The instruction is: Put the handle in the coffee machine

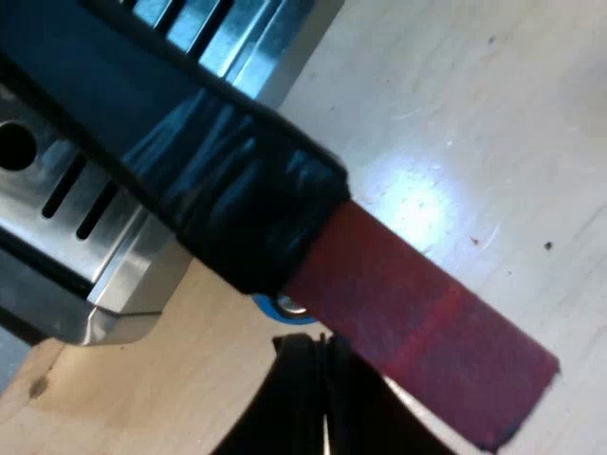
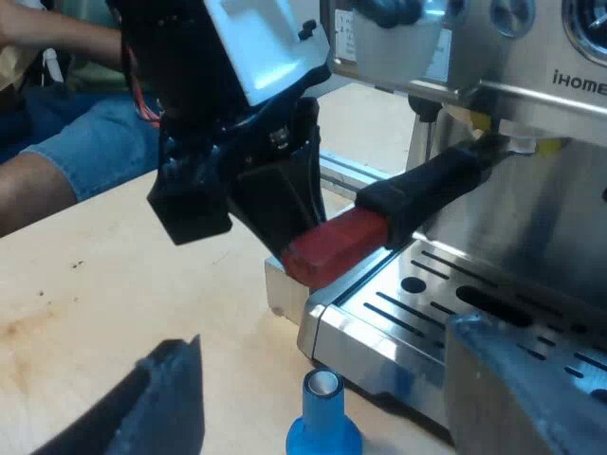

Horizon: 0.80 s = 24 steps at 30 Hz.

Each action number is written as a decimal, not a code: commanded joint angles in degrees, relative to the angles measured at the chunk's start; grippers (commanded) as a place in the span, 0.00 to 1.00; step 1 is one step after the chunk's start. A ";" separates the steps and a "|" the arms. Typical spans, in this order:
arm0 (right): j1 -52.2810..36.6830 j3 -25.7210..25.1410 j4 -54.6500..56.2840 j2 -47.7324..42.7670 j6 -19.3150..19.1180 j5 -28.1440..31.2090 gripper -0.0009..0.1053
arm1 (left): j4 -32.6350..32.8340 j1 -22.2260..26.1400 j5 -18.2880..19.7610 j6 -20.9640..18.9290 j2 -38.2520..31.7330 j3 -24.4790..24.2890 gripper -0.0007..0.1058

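left gripper [image 2: 308, 242] clenched empty against handle [image 2: 427, 190] by its red end, at machine [image 2: 560, 85] front, right gripper [image 2: 327, 341] spread

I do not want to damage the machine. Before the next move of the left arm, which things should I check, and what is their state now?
1. Left gripper at the red end of the handle: ok.
2. Holder's head locked into the machine: cannot tell.
3. Right gripper open and apart from the handle: ok.
4. Blue tamper upright on the table, lower than the handle: ok.
5. Person's leg beyond the table edge, not touching the arm: ok.
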 commanded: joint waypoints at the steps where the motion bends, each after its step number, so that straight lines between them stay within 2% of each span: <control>1: 0.06 -0.46 -0.13 -0.48 0.03 0.93 0.55 | -2.98 -2.40 17.71 1.27 0.04 -2.13 0.01; 9: 0.06 -0.46 -0.13 -0.48 0.03 0.91 0.55 | -4.33 -2.40 21.82 4.68 0.04 -2.32 0.01; 17: 0.06 -0.46 -0.13 -0.48 0.03 1.10 0.55 | -7.16 -2.40 22.14 6.00 0.04 -2.32 0.01; 20: 0.06 -0.46 -0.13 -0.48 0.03 1.10 0.55 | -5.88 -2.40 20.32 6.59 0.04 -2.32 0.01; 24: 0.06 -0.46 -0.13 -0.48 0.03 1.10 0.55 | -1.26 -2.17 13.89 10.55 0.04 -2.32 0.01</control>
